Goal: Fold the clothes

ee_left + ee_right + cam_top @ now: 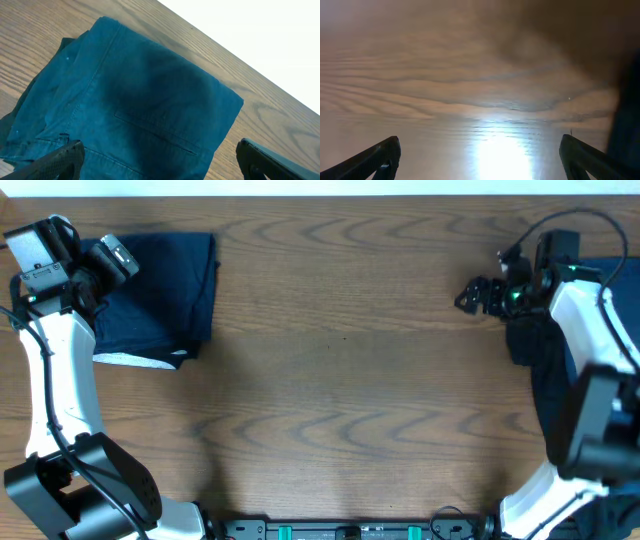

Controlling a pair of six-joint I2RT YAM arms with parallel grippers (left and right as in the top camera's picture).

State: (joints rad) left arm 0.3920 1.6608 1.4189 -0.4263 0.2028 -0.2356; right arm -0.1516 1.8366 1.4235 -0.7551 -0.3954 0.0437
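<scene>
matt navy cloth garment [135, 100], wood-grain table [360, 380]

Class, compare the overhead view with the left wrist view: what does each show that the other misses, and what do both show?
Overhead only: the right gripper, open, and dark clothes at the right edge. Left wrist only: the stitched seams on the folded navy garment. Both: that garment, the wooden table and the open left gripper.

no text, label, brand, number or sign can be read anywhere, neither on the navy clothes [160, 290] nor on the wooden table [350, 380].
</scene>
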